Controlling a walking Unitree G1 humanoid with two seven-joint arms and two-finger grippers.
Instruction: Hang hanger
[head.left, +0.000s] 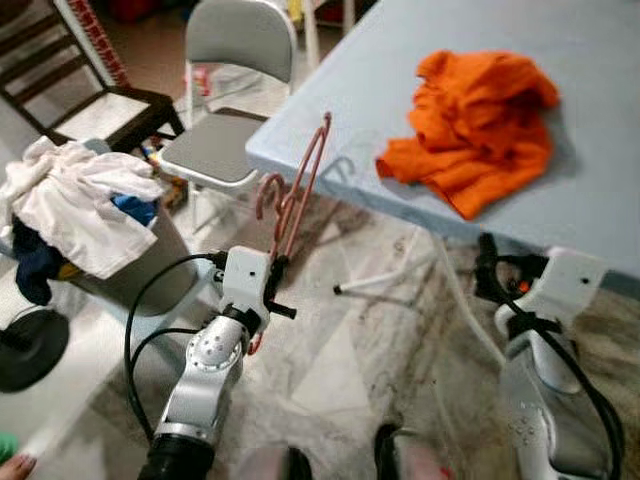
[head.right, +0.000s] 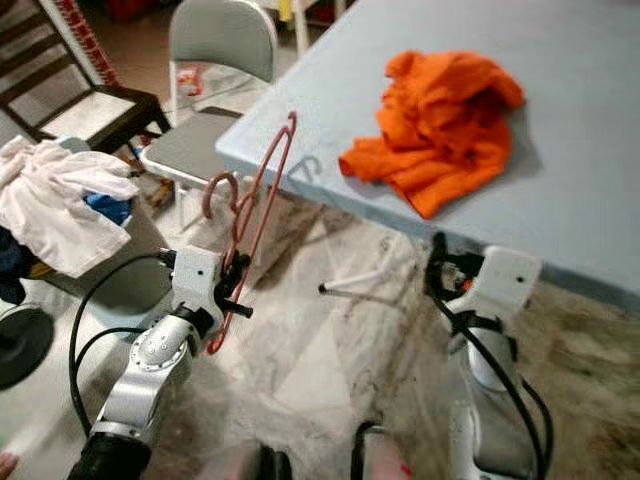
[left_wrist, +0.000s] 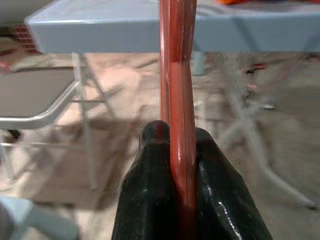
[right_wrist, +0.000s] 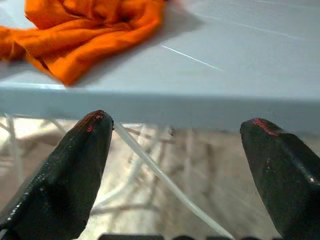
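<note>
A robot's left gripper (head.left: 277, 268) holds a thin reddish-pink plastic hanger (head.left: 297, 190) upright before a pale blue folding table (head.left: 600, 150).

Head views: the hanger rises from the left gripper toward the table's near left corner, its hook curling left. A crumpled orange cloth (head.left: 478, 125) lies on the table; a grey folding chair (head.left: 225, 90) and a grey basket heaped with white laundry (head.left: 75, 215) stand left. The right gripper (head.right: 437, 262) sits low under the table edge, its fingers hard to read here.
Left wrist view: black fingers (left_wrist: 150, 195) pinch the hanger, its top cut off.
Right wrist view: fingers (right_wrist: 75, 170) spread wide, holding nothing.
</note>
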